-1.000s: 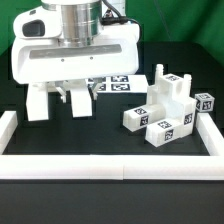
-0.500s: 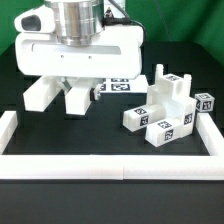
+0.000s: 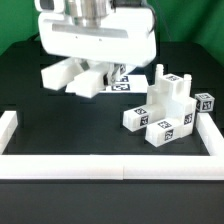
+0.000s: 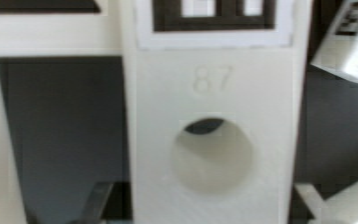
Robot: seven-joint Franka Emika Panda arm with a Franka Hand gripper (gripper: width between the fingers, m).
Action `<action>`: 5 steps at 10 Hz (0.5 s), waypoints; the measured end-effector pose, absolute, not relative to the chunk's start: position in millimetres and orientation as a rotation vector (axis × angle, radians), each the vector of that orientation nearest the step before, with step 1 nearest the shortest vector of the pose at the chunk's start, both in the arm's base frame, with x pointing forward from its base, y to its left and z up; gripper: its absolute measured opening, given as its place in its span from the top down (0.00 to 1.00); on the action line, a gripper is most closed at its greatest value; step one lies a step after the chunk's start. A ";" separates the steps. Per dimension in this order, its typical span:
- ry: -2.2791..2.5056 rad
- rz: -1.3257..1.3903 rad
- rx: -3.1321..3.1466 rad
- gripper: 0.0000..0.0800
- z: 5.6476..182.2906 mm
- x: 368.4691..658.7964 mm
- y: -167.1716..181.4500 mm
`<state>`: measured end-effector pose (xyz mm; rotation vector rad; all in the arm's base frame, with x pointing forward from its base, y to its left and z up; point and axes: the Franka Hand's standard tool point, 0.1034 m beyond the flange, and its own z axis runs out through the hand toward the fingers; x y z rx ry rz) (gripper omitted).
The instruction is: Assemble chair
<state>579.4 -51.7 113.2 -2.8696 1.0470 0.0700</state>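
One gripper (image 3: 80, 74) shows, high over the back half of the counter (image 3: 70, 125). It is clamped on one white part with two thick parallel beams joined by a crosspiece. In the wrist view the two fingers (image 4: 101, 205) stand against one beam's long edges, one on each side. That view alone shows that beam's face: one dark oval hole, the embossed number 87 and one black-and-white tag, which the frame cuts off. In the exterior view the same load is only two white blocky shapes under the hand, apparently clear of the counter. There I cannot tell finger from part.

The other chair parts (image 3: 168, 108) sit in one cluster near the counter's edge on the exterior view's right, toward the front corner and well apart from the gripper. The pieces touch and overlap, so how many there are is unclear; at least five tags face the camera. Only the exterior view takes the whole cluster in.

One marker board (image 3: 125, 86) lies toward the back edge, mostly hidden behind the hand, with two tags showing. Three white rails (image 3: 110, 165) follow the front edge and both side edges, the side ones cut short by the frame.
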 end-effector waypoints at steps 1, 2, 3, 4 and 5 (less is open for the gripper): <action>1.020 0.073 -2.881 0.64 110.5 578.4 -51.8; 1.020 0.076 -2.882 0.64 109.3 577.9 -51.7; 1.020 0.077 -2.882 0.64 108.9 577.8 -51.7; 1.020 0.079 -2.882 0.64 108.3 577.4 -51.7; 1.020 0.080 -2.882 0.64 108.2 576.9 -51.4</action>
